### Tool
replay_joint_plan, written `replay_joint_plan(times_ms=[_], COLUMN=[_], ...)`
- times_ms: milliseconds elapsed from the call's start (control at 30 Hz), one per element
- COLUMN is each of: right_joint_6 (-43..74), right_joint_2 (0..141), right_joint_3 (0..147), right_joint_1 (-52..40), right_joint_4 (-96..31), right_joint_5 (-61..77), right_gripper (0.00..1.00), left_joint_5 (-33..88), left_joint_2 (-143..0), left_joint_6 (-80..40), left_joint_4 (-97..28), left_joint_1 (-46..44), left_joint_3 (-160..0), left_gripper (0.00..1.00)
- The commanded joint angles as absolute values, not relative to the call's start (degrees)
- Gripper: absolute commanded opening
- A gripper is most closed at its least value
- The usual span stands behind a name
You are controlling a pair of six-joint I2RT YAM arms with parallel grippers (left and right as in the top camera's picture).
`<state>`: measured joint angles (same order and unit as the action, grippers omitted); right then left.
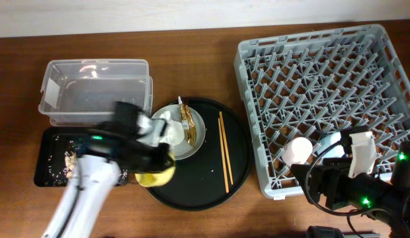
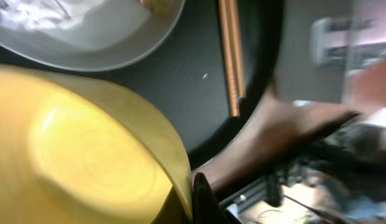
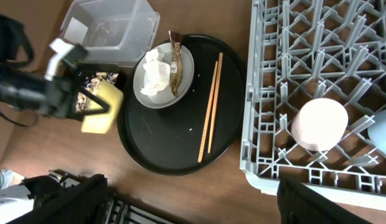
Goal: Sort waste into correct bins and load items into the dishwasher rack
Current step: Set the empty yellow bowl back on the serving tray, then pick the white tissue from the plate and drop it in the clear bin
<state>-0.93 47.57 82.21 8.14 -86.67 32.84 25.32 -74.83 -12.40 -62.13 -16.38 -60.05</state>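
Note:
My left gripper point(image 1: 154, 165) point(image 2: 188, 204) is shut on the rim of the small yellow bowl point(image 1: 156, 176) point(image 2: 81, 155) point(image 3: 101, 113), held tilted at the round tray's left edge, beside the shallow black bin point(image 1: 47, 140). Food scraps point(image 1: 67, 160) lie in that bin. The grey plate point(image 1: 195, 140) point(image 3: 188, 73) holds white tissue point(image 1: 166, 125) point(image 3: 157, 76) and a brown-gold wrapper point(image 1: 187, 120) point(image 3: 175, 59). The chopsticks point(image 1: 225, 147) point(image 3: 209, 106) lie on the round tray. The pink cup point(image 1: 299, 149) point(image 3: 319, 123) and light blue cup point(image 3: 383, 134) sit in the grey rack point(image 1: 324, 79) point(image 3: 317, 43). My right gripper point(image 3: 193, 200) is open and empty by the rack's front corner.
The clear tub point(image 1: 92, 89) point(image 3: 109, 28) stands behind the black bin. The big round black tray point(image 1: 208, 182) point(image 3: 168, 143) lies between the bins and the rack. Bare wooden table point(image 1: 211, 53) runs along the back.

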Motion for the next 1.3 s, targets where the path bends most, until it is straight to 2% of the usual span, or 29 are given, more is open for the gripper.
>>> replay_joint_plan(times_ms=[0, 100, 200, 267, 400, 533, 633, 733, 867, 900, 1067, 1167, 1233, 1267], right_joint_6=[-1.3, -1.3, -1.3, -1.3, -1.3, -1.3, -1.3, -1.3, -1.3, -1.3, -1.3, -1.3, -1.3, -1.3], right_joint_2=[47.7, 47.7, 47.7, 47.7, 47.7, 47.7, 47.7, 47.7, 47.7, 47.7, 47.7, 47.7, 47.7, 47.7], right_joint_3=[82.1, 82.1, 82.1, 82.1, 82.1, 82.1, 82.1, 82.1, 82.1, 82.1, 82.1, 82.1, 82.1, 82.1], right_joint_1=[7.8, 7.8, 7.8, 7.8, 7.8, 7.8, 7.8, 7.8, 7.8, 7.8, 7.8, 7.8, 7.8, 7.8], right_joint_4=[-87.1, -87.2, -87.2, -87.2, -87.2, -87.2, -87.2, -87.2, -87.2, -87.2, -87.2, -87.2, -87.2, -87.2], right_joint_5=[32.3, 32.3, 32.3, 32.3, 32.3, 32.1, 32.1, 32.1, 32.1, 32.1, 32.1, 32.1, 32.1, 32.1], right_gripper=[0.87, 0.88, 0.88, 0.88, 0.88, 0.88, 0.88, 0.88, 0.88, 0.88, 0.88, 0.88, 0.88, 0.88], left_joint_5=[3.1, -3.5, -8.0, -10.0, -10.0, -16.5, -23.0, -20.9, -12.1, -10.9, -10.9, -10.9, -10.7, -9.5], left_joint_2=[-75.5, -77.9, -81.1, -82.5, -82.4, -82.3, -82.8, -86.3, -94.8, -98.0, -105.0, -105.5, -105.5, -105.4], left_joint_6=[-32.2, -38.9, -39.9, -39.8, -36.2, -31.2, -26.4, -22.5, -20.3, -20.0, -20.1, -20.1, -20.0, -20.0], left_joint_4=[-58.3, -54.4, -52.1, -50.5, -52.4, -54.3, -49.2, -43.7, -38.0, -36.6, -33.9, -32.9, -32.8, -33.2], left_joint_1=[-32.6, -42.7, -47.9, -49.0, -48.9, -47.7, -43.5, -37.1, -29.9, -28.4, -25.5, -25.4, -25.4, -25.4], left_joint_3=[-55.7, -52.4, -51.8, -51.8, -56.3, -62.6, -63.2, -63.2, -63.2, -63.2, -63.2, -63.2, -63.2, -63.2], left_gripper=[0.0, 0.0, 0.03, 0.15, 0.62, 0.95, 0.95, 0.95, 0.91, 0.84, 0.68, 0.51, 0.25, 0.0])
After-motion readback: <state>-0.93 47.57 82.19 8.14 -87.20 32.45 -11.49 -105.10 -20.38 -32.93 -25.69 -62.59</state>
